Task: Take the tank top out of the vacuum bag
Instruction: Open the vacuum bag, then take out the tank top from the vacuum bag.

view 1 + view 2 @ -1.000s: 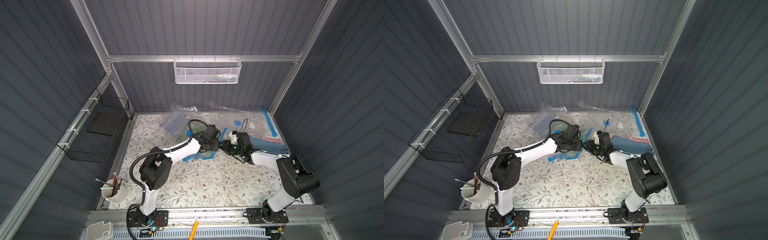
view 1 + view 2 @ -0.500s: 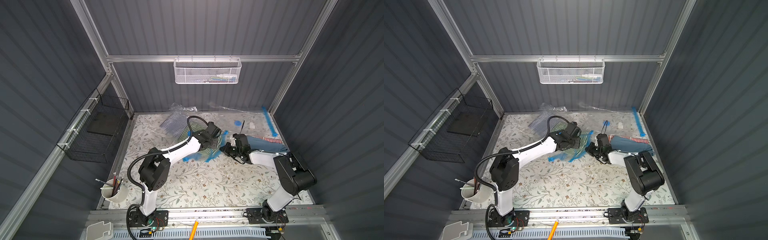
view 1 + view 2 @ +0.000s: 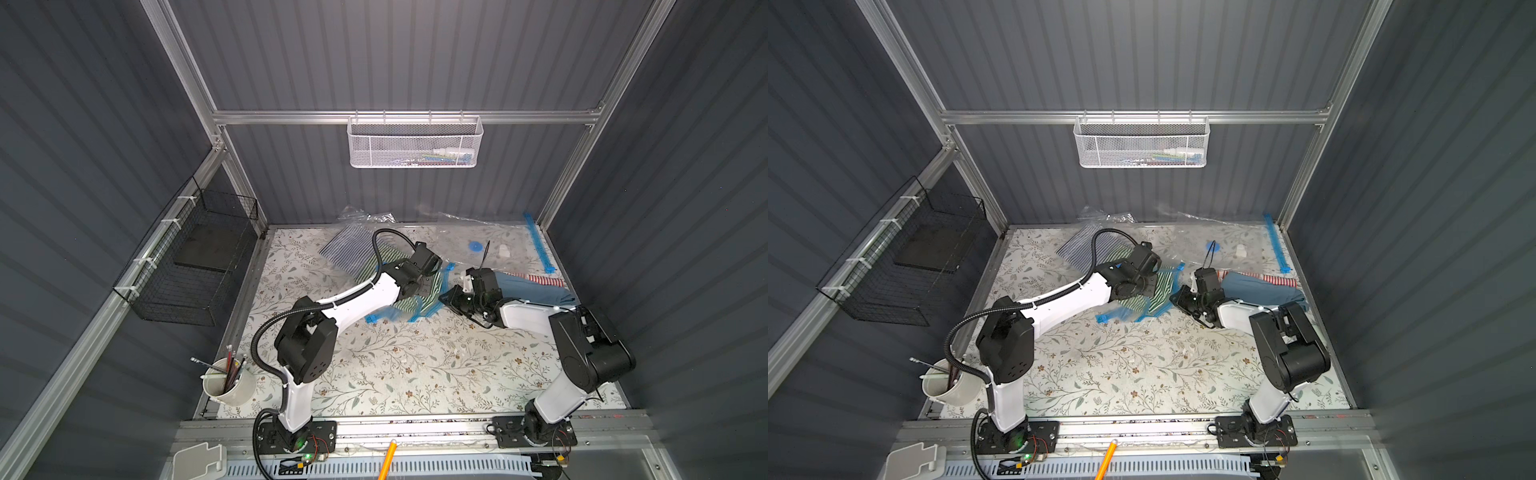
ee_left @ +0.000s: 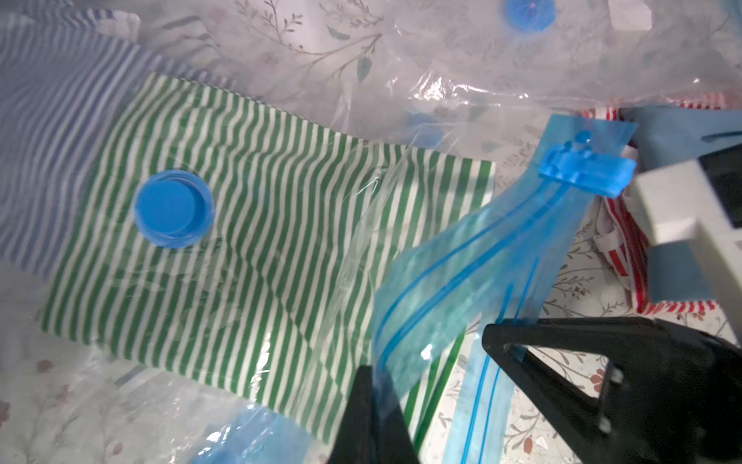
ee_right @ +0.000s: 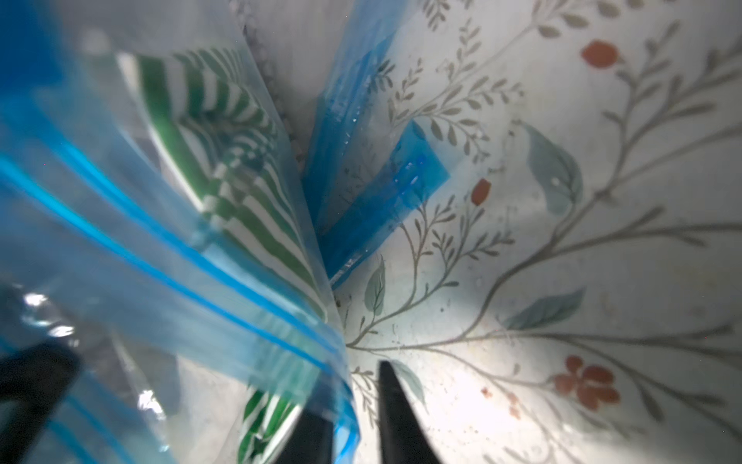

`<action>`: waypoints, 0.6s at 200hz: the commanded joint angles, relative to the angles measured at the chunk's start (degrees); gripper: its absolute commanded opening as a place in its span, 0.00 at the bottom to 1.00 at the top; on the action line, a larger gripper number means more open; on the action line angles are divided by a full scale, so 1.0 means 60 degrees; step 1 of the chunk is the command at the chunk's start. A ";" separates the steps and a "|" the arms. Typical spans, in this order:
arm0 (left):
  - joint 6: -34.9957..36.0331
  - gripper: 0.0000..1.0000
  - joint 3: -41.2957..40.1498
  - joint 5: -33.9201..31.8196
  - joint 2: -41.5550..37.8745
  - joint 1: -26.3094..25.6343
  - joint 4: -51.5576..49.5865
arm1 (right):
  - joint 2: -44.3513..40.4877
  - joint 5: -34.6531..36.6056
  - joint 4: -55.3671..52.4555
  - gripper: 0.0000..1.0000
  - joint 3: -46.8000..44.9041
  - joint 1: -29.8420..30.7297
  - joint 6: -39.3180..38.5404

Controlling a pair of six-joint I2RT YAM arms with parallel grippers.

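**Mouth held open, shirt not yet moving**

Your left gripper (image 4: 425,353) was clamped on the zip band (image 4: 473,273) of the vacuum bag (image 4: 361,193), holding that lip up off the floral table (image 5: 562,241). It had shifted a little to the left over the last second. Your right gripper (image 5: 349,389) had crept a little toward the front. Its jaws stood slightly apart with the blue lip between them, and no pinch was visible. The slider clip (image 4: 582,168) sat at the far end of the band.

Tank top (image 4: 261,225), green-and-white stripes: it lay flat inside the bag, beneath the valve cap (image 4: 172,207), with one edge near the mouth. In both top views it lay where it had a second before, under your left arm.

Reading: the mouth was being spread and extraction had not begun. You would likely need the right jaws past the film and onto cloth. Catching plastic alone would only drag the bag.
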 commanded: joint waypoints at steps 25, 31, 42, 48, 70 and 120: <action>-0.0184 0.00 0.0307 0.0359 0.0356 -0.0054 0.0122 | -0.1225 -0.0215 -0.0737 0.41 -0.0157 -0.0040 0.0036; -0.0185 0.00 0.0299 0.0361 0.0369 -0.0063 0.0156 | -0.1355 -0.0244 -0.0695 0.41 -0.0228 -0.0039 0.0112; -0.0184 0.00 0.0328 0.0379 0.0405 -0.0060 0.0165 | -0.1507 -0.0343 -0.0500 0.41 -0.0344 -0.0027 0.0301; -0.0184 0.00 0.0338 0.0394 0.0418 -0.0058 0.0186 | -0.1549 -0.0406 -0.0446 0.41 -0.0380 -0.0026 0.0383; -0.0261 0.00 0.0376 0.0505 0.0424 -0.0053 0.0284 | -0.1446 -0.0404 -0.0314 0.41 -0.0367 0.0010 0.0557; -0.0358 0.00 0.0513 0.1007 0.0349 -0.0051 0.0304 | -0.0729 -0.0681 0.0188 0.41 -0.0134 0.0237 0.0780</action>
